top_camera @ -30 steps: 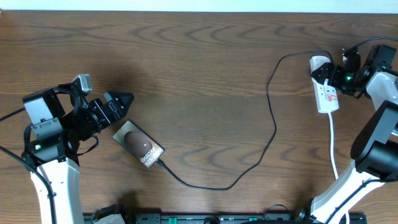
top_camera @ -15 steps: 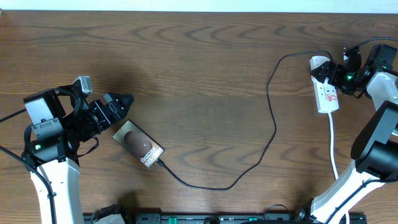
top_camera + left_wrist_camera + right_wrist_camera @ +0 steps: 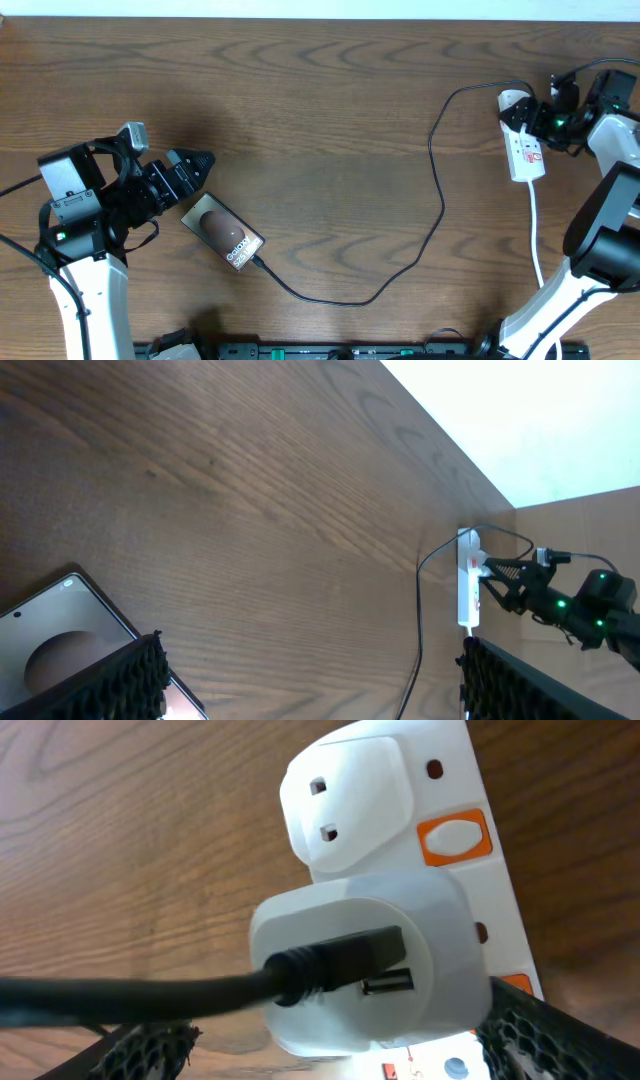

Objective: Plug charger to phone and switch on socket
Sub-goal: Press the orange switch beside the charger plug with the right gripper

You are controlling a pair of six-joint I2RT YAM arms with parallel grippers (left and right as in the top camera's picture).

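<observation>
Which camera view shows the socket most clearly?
The right wrist view: the socket fills the frame, with an orange switch and a white adapter plugged in. The overhead view shows the whole strip, but small. The left wrist view shows it only far away.

A wide table (image 3: 320, 120) of dark brown wood with a wavy grain fills almost the whole overhead view, and soft light gives a faint pale shine on its far half. Past the far edge there is only a thin pale strip (image 3: 320, 8), which in the left wrist view is a bright white background (image 3: 520, 410). A black rail (image 3: 350, 351) runs along the near edge.
</observation>
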